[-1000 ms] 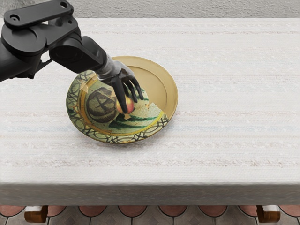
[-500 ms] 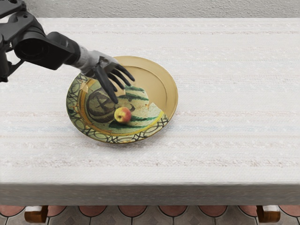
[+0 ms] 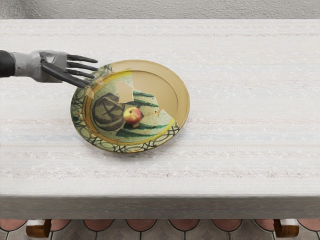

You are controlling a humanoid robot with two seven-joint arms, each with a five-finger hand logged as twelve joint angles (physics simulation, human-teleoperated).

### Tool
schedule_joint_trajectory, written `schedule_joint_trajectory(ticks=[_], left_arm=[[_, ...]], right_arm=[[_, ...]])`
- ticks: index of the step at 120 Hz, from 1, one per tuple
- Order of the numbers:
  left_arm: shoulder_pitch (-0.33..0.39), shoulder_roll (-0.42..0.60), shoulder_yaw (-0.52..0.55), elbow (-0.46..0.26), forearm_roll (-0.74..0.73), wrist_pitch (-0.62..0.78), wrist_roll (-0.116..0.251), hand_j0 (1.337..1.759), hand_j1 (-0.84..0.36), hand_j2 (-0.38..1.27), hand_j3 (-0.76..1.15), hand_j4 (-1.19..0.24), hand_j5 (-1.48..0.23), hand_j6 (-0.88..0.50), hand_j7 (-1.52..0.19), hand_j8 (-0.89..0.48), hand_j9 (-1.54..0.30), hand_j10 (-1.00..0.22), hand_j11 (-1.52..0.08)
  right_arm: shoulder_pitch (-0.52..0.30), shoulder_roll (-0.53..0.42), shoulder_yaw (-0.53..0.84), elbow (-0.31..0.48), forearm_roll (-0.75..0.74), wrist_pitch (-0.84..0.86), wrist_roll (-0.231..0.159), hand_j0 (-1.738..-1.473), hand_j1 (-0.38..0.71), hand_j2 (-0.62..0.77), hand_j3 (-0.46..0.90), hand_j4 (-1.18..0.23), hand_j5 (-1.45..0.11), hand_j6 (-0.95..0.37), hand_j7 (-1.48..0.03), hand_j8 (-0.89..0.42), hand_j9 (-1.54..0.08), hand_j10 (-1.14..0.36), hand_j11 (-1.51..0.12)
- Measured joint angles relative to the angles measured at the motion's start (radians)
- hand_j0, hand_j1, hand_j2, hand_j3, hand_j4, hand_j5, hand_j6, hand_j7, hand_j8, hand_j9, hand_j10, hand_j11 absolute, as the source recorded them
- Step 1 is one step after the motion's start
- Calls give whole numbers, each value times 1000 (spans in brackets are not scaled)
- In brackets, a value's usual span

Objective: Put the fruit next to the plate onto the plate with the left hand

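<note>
Pale and woven-textured, the bench (image 3: 250, 70) fills most of my feed. I count one plate (image 3: 176, 82) on it, left of centre, gold with a green-and-black pattern. One fruit (image 3: 132, 115), red and yellow, lies on the plate close to its middle. One hand shows: the left hand (image 3: 47, 65), coming in from the left edge. Its fingers (image 3: 80, 67) are spread and hold nothing, with the tips at the plate's far-left rim, apart from the fruit.
</note>
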Motion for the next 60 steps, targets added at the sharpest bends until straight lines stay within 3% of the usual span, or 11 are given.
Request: schedule_joint_trajectory(ticks=[13,60], left_arm=[[43,17,-8,2,-47,0,0,1658,50,50,0,-249,-325,-249,-325,-248,-325,-249,-325],[98,91,-17,42,-146,0,0,1658,53,49,0,-245,-321,-245,-321,-245,-321,-245,-321]], right_arm=[[0,0,0,1,0,0,0,-1658,-307,-7,0,-35,-45,-35,-45,-35,-45,-35,-45],[4,0,1,4,0,0,1,-1658,-307,-7,0,-35,-45,-35,-45,-35,-45,-35,-45]])
